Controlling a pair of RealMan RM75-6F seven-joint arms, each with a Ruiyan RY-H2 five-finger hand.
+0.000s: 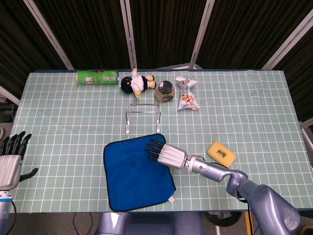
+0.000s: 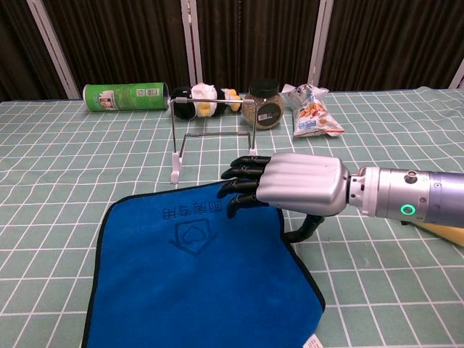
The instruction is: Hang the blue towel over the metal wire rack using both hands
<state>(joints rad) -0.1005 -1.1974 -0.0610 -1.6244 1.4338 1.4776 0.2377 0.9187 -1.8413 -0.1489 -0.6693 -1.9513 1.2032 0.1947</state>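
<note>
The blue towel (image 1: 138,171) lies flat just in front of the wire rack (image 1: 143,116), soft and limp, best pinched at its far corners by the empty, loosely curled right hand (image 2: 290,190) and the spread-fingered, idle left hand (image 1: 10,161).

A robot test lab, by the look of it. The table (image 1: 254,112) wears a green cloth ruled in a white grid, and black curtains (image 1: 88,29) with slanted metal struts (image 1: 46,32) close off everything toward twelve o'clock. Unrelated props line the far edge: a green canister (image 1: 97,77), a plush toy (image 1: 136,82), a jar (image 1: 165,90), a snack bag (image 1: 187,99).
</note>
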